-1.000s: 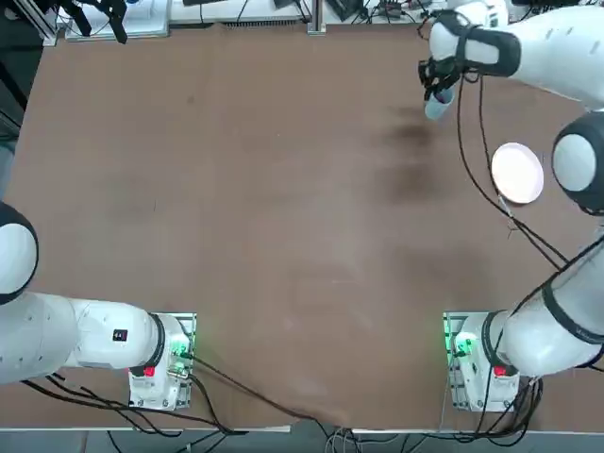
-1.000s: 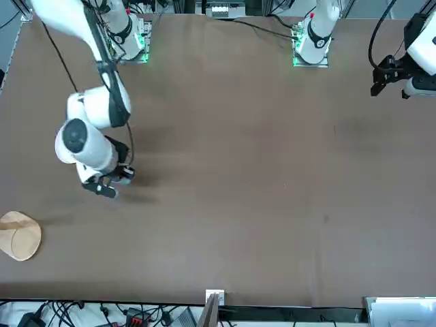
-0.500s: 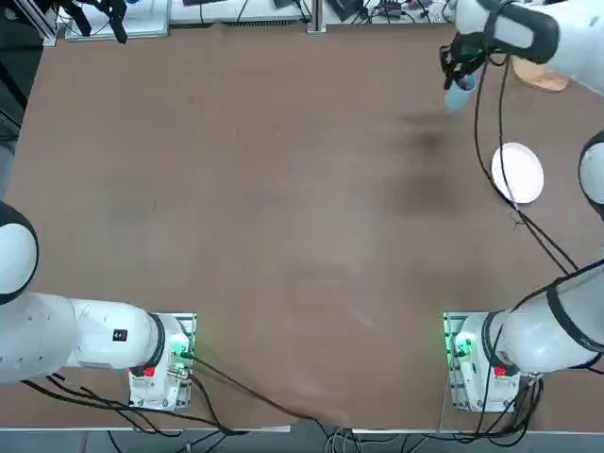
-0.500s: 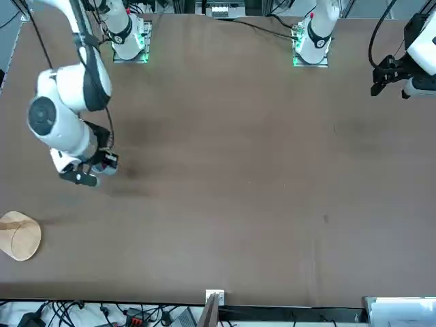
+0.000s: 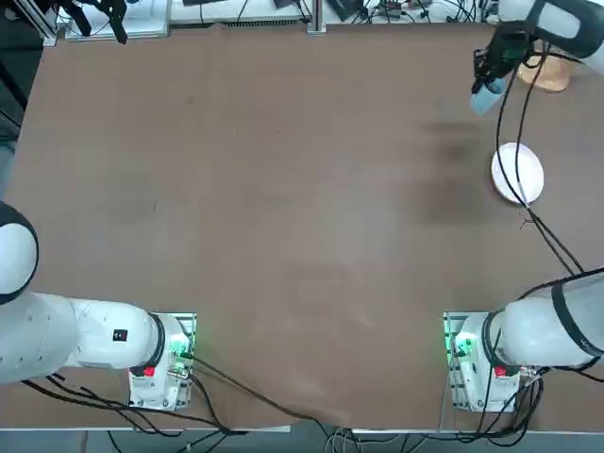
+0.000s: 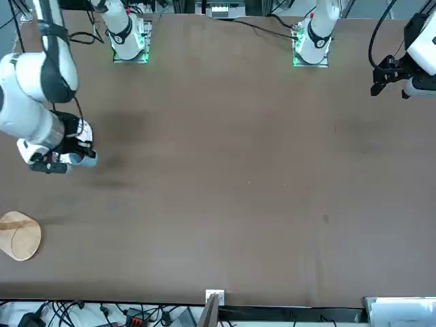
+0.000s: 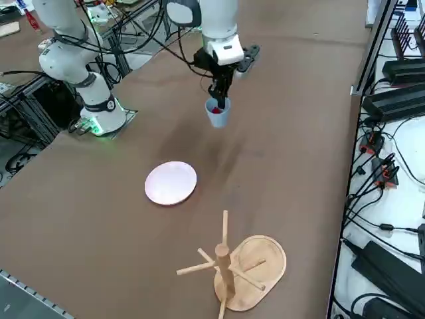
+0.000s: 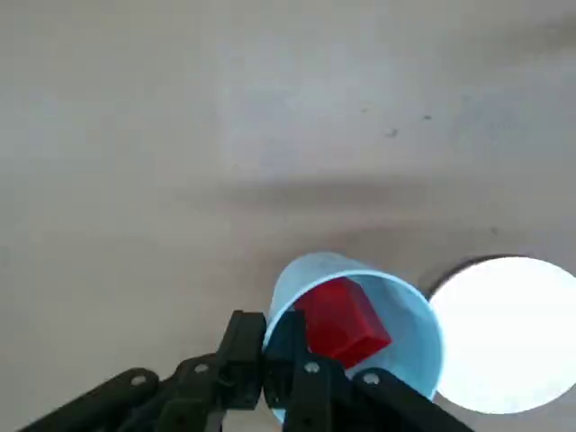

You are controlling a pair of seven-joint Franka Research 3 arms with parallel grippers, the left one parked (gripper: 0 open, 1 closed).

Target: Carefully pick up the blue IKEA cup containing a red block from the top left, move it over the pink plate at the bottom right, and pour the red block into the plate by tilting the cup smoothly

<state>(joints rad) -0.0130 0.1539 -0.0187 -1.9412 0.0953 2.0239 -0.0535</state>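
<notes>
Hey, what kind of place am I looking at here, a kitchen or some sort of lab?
Most likely a robotics lab, not a kitchen. Two arms are bolted to a bare brown table, loose cables run beside it, and the right gripper holds a blue IKEA cup in the air.

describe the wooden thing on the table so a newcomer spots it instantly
On the brown table, look past the pale pink round plate, toward the table's edge. There stands a tan wooden rack: oval base, upright post with pegs sticking out. It is the only wooden item; the right gripper carries the light-blue plastic cup elsewhere.
</notes>
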